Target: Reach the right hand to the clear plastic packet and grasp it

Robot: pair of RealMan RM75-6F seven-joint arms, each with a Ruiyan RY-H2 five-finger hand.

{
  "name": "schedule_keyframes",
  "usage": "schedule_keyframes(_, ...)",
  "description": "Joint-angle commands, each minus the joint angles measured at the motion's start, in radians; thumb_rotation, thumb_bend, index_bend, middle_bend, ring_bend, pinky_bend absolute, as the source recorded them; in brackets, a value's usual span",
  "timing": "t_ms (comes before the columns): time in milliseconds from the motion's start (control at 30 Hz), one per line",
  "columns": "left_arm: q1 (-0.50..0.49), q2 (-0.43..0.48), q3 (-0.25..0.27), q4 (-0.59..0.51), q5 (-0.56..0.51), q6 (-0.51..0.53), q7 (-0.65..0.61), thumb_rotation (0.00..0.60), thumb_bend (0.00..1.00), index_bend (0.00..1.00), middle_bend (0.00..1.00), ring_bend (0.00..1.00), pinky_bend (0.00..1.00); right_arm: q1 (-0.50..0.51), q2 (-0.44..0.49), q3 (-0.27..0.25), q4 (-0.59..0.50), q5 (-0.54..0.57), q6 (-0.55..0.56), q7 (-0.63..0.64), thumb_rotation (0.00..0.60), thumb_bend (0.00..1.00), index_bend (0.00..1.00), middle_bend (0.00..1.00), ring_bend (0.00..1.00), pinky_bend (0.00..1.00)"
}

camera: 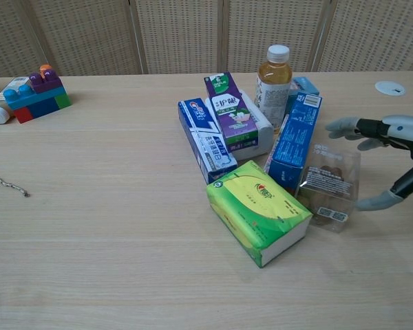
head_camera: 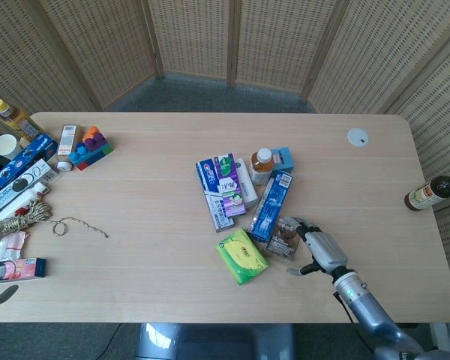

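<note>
The clear plastic packet (head_camera: 285,238) (camera: 329,184) with brown contents lies flat beside a long blue box (head_camera: 271,205) (camera: 295,139) and a green tissue pack (head_camera: 241,256) (camera: 258,210). My right hand (head_camera: 317,249) (camera: 388,159) sits just right of the packet, fingers spread on both sides of its right edge. Its fingers are apart and I cannot see them pressing the packet. The left hand just shows at the left edge of the head view.
Toothpaste boxes (head_camera: 219,190), a purple box (camera: 230,111) and an orange drink bottle (head_camera: 261,165) (camera: 272,75) crowd the packet's far side. A dark bottle (head_camera: 433,192) stands at the right edge, a white disc (head_camera: 358,136) far right. Blocks (head_camera: 90,146), boxes and twine (head_camera: 30,214) fill the left.
</note>
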Motion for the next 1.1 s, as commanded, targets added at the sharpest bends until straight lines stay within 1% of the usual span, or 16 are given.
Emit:
schedule_keyframes(33, -0.001, -0.001, 0.001, 0.000, 0.001, -0.003, 0.004, 0.600, 0.13, 0.09, 0.00, 0.00, 0.00, 0.011, -0.021, 0.014, 0.022, 0.029, -0.003, -0.020, 0.600, 0.00, 0.00, 0.00, 0.00, 0.00)
schedule_keyframes(267, 0.000, -0.003, 0.000, -0.001, -0.002, -0.003, 0.009, 0.600, 0.13, 0.09, 0.00, 0.00, 0.00, 0.033, -0.061, 0.038, 0.072, 0.108, -0.016, -0.068, 0.600, 0.00, 0.00, 0.00, 0.00, 0.00)
schedule_keyframes(400, 0.000, -0.004, 0.001, -0.001, 0.000, -0.003, 0.012, 0.600, 0.13, 0.09, 0.00, 0.00, 0.00, 0.030, -0.092, 0.026, 0.104, 0.135, -0.013, -0.097, 0.600, 0.00, 0.00, 0.00, 0.00, 0.00)
schedule_keyframes(633, 0.000, -0.005, 0.000, 0.000, -0.004, -0.004, 0.012, 0.600, 0.13, 0.09, 0.00, 0.00, 0.00, 0.021, -0.126, 0.019, 0.141, 0.157, -0.011, -0.089, 0.600, 0.00, 0.00, 0.00, 0.00, 0.00)
schedule_keyframes(833, 0.000, -0.006, 0.001, -0.003, -0.002, -0.005, 0.017, 0.600, 0.13, 0.09, 0.00, 0.00, 0.00, -0.002, -0.126, 0.010, 0.098, 0.152, 0.046, -0.130, 0.600, 0.00, 0.00, 0.00, 0.00, 0.00)
schedule_keyframes(1100, -0.002, -0.004, 0.001, -0.002, -0.001, -0.008, 0.013, 0.600, 0.13, 0.09, 0.00, 0.00, 0.00, -0.012, -0.076, 0.019, 0.013, 0.154, 0.077, -0.158, 0.600, 0.00, 0.00, 0.00, 0.00, 0.00)
